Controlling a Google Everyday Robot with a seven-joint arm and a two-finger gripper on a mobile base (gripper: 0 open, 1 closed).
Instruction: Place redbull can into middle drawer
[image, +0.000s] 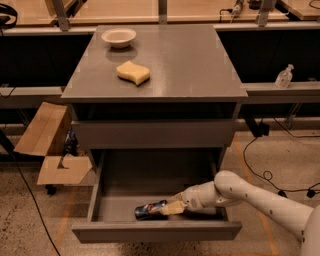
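Note:
The redbull can (148, 210), blue and silver, lies on its side low in the open middle drawer (155, 231), near the front panel. My gripper (170, 208) reaches in from the right, and its pale fingers are opening at the can's right end. The white arm comes in over the drawer's right wall. The can's underside is hidden by the front panel, so I cannot tell whether it rests on the drawer floor.
A white bowl (118, 37) and a yellow sponge (133, 72) sit on the cabinet top (190, 60). The upper drawer (155, 134) is shut. Cardboard boxes (50, 150) stand left of the cabinet. Cables (270, 175) lie on the floor at the right.

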